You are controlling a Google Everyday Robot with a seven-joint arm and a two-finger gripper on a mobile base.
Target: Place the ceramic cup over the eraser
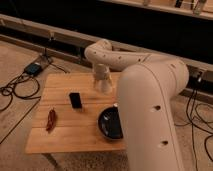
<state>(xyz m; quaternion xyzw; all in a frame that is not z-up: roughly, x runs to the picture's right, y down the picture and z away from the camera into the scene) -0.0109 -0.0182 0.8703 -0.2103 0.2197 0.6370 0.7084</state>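
Observation:
The eraser is a small black block lying on the wooden table, left of centre. My gripper points down at the back middle of the table, to the right of and behind the eraser. A small white shape right under it looks like the ceramic cup. I cannot tell whether the gripper holds the cup. My arm hides what stands behind and to the right of the cup.
A dark red chili-shaped object lies near the table's left front. A round black bowl sits at the right front, partly behind my arm. Cables and a small box lie on the floor at the left.

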